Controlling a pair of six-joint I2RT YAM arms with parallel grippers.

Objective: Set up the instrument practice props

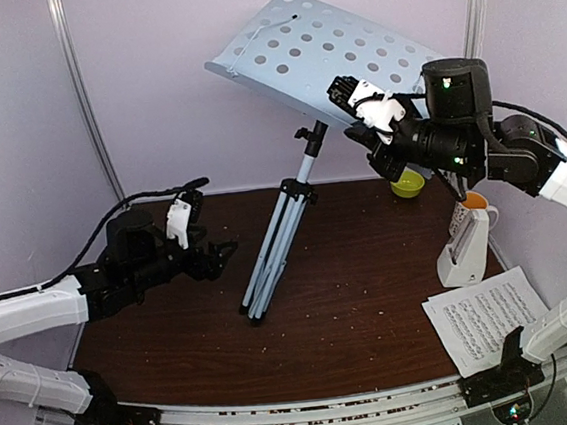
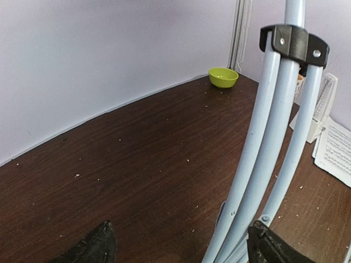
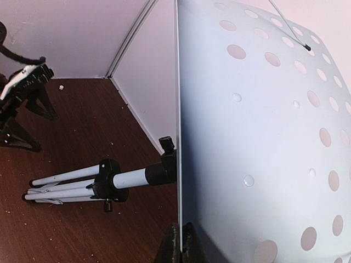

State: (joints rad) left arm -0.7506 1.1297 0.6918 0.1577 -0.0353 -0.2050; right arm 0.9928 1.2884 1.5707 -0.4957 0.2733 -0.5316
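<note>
Stand [image 1: 282,218] leans on the tabletop [image 1: 354,316], legs [image 2: 258,164] folded. Right claw [image 3: 180,247] pinches its top edge; left claw [image 2: 181,247] gapes wide, short of the legs. Best hold the top steady and grip one leg squarely.

Left arm [image 1: 31,307]: yours lies low, stretched forward and angled right.
Left gripper [image 1: 222,256]: level, pointing right; your jaws stand wide apart.
Right arm [image 1: 550,162]: raised high, elbow bent, forearm reaching left.
Right gripper [image 3: 178,246]: up at the top of your reach, jaws pinched together on the desk [image 3: 263,137] edge.
</note>
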